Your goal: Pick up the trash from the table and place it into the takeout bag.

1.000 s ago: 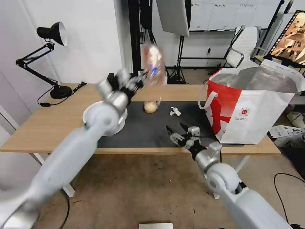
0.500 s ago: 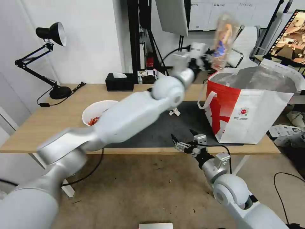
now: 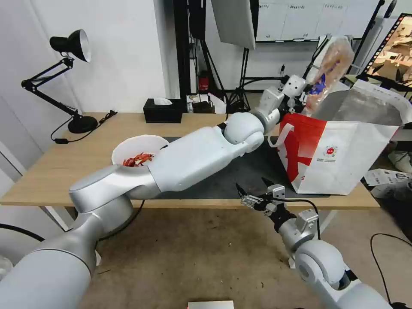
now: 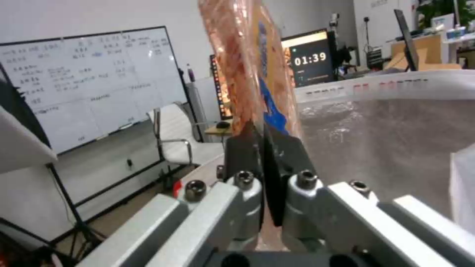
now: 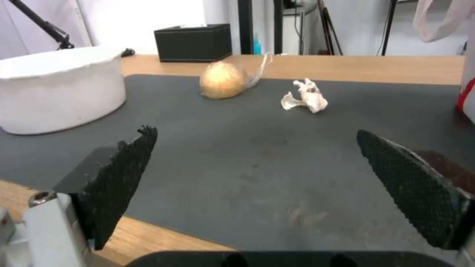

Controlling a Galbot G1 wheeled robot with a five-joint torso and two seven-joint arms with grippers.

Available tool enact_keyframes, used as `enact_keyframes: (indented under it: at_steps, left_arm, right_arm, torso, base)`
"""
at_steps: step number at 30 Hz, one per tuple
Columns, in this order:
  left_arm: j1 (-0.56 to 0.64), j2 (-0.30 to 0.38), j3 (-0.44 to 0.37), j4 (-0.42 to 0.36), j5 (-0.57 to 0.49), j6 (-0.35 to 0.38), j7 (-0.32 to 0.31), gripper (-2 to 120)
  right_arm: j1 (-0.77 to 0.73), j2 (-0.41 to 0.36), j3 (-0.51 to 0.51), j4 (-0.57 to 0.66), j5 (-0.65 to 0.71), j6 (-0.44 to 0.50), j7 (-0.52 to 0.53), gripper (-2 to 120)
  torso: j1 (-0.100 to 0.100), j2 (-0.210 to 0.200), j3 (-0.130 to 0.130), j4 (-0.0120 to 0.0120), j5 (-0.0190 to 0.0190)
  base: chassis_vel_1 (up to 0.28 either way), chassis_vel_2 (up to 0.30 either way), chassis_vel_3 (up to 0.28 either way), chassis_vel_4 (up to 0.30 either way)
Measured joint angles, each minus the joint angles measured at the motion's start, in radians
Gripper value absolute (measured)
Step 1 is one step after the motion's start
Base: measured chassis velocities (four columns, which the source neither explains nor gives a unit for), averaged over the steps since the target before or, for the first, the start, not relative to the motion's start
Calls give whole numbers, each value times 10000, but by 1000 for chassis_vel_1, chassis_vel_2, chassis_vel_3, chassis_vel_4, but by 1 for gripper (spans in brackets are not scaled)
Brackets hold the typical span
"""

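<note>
Left hand (image 3: 305, 95), clamped on what looks like the clear tray (image 3: 330, 68), has swung from mid-table to above the takeout bag (image 3: 339, 141) mouth; right hand (image 3: 256, 195) idle, fingers apart.

left claw (image 3: 303, 95) swung rightward, plastic tray (image 3: 328, 68) now over takeout bag (image 3: 343, 141)

The takeout bag (image 3: 343, 150) showed crinkled silver foil lining and smooth white-red outer cloth, the clear plastic tray (image 3: 328, 71) was glossy, the table (image 3: 60, 159) was matt light wood under a matt dark mat (image 5: 257, 148), and the right gripper (image 5: 277, 181) pads were rough-textured black.
</note>
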Motion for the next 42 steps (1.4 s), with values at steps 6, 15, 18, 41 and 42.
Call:
enact_keyframes:
  at_steps: [6, 15, 18, 41, 42]
  left_arm:
    - [-31, 47, 63, -201, -308, 22, -264, 24]
    - [156, 465, -151, -917, -734, 44, -902, 54]
    - [758, 1222, -583, -2139, -872, 192, -1454, 69]
    - [10800, 5781, -7262, -7765, 3314, 127, -417, 100]
    - [11314, 5782, -7626, -7926, 3599, 79, -415, 100]
  right_arm:
    - [-136, 35, 58, 78, -17, 3, 0, 100]
    - [-342, 38, 209, 239, -10, 32, 1, 100]
    - [-459, -109, 367, 357, 191, 317, -13, 100]
    - [-3398, 235, 2970, 1904, -1063, 2929, 590, 100]
    - [-3486, 300, 2990, 1905, -1075, 2982, 593, 100]
  torso:
    - [0, 0, -1, 1, -1]
    - [0, 0, 0, 1, -1]
    - [-1, 2, -1, -2, -1]
    - [-2, 2, -2, 4, -6]
    - [-3, 2, -3, 4, -4]
  base:
    - [0, 0, 0, 0]
    - [0, 0, 0, 0]
    - [0, 0, 0, 0]
    - [0, 0, 0, 0]
    - [0, 0, 0, 0]
